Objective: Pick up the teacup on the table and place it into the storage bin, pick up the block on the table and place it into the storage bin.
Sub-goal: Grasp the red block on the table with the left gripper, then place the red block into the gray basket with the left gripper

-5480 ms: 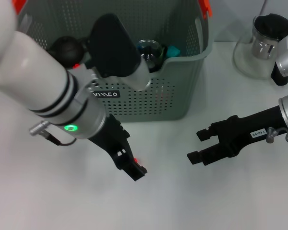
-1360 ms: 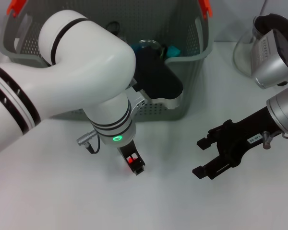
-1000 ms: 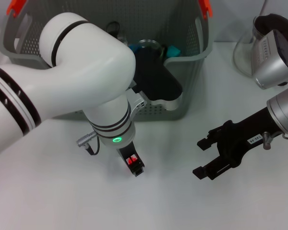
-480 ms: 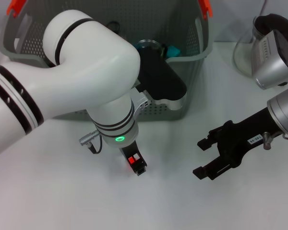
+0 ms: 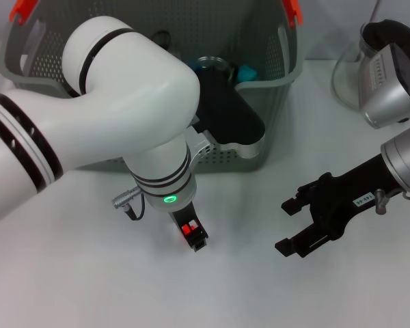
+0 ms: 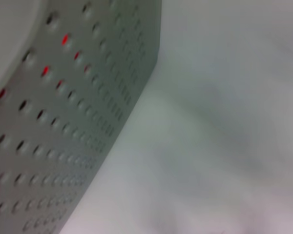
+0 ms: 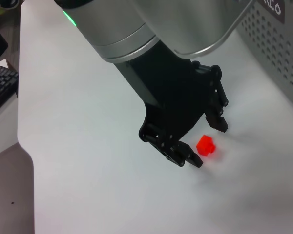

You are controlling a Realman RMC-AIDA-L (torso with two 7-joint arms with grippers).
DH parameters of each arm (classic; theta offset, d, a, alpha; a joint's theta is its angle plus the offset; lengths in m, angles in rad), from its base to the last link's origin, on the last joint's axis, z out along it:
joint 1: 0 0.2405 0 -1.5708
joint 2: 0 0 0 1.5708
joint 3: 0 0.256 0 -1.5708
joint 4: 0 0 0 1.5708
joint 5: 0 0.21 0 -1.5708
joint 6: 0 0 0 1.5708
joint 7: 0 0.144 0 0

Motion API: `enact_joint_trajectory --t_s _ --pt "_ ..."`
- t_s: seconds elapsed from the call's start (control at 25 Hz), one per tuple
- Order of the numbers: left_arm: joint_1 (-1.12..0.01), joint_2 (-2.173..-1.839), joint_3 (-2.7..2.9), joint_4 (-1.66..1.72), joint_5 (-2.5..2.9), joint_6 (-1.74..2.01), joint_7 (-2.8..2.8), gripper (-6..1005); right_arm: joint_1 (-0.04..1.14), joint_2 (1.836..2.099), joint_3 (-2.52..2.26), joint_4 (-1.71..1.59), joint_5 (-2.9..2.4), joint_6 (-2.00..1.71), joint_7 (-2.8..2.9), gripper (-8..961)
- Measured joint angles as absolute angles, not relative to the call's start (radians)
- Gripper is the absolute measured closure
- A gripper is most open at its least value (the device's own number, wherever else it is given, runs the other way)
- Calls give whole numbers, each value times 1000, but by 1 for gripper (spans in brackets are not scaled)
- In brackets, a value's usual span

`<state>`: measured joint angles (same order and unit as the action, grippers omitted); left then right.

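The left gripper (image 7: 207, 141) stands spread over the table, the red block (image 7: 205, 146) between its fingers, ungrasped; the right gripper (image 5: 292, 224), also spread, waits well apart.

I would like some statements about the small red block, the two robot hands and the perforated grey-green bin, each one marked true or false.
1. The small red block lies on the white table. True.
2. The left hand is closed tight on the block. False: its fingers are open, one on each side of the block, not yet pressing it.
3. The right hand carries the block. False: it is open and empty, off to the right over the table.
4. The grey-green perforated plastic storage bin stands behind the left hand. True.
5. The block is already in the bin. False: it is on the table in front of the bin.
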<state>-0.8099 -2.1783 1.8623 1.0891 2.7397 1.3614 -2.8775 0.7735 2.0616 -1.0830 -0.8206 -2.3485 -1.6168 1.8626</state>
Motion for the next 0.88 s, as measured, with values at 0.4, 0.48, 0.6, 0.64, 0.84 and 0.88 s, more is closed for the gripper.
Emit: enact_joint_trajectory --t_s 0.4,0.48,0.6,0.64,0.84,0.88 --pt "-811 -2178 1858 1087 2738 1364 -2878 650 771 2063 -1083 -821 -2349 -1617 1862 29" --pt "-812 -2178 1859 1085 2738 1363 -2878 733 772 2063 -1083 -821 -2349 -1617 1862 29" --pt "-812 -2178 1861 1085 2738 1364 -2878 815 772 2063 -1083 -821 -2349 -1617 1862 29" --pt "-812 -2178 1861 1087 2738 1368 -2878 815 771 2063 -1083 -821 -2349 -1618 1862 29" --pt "-808 -2178 1854 1126 2738 1415 -2878 811 772 2063 -1082 -821 -2349 -1618 1862 29" --pt "-806 -2178 1851 1143 2738 1433 -2878 810 772 2063 -1082 -821 -2349 -1618 1862 29"
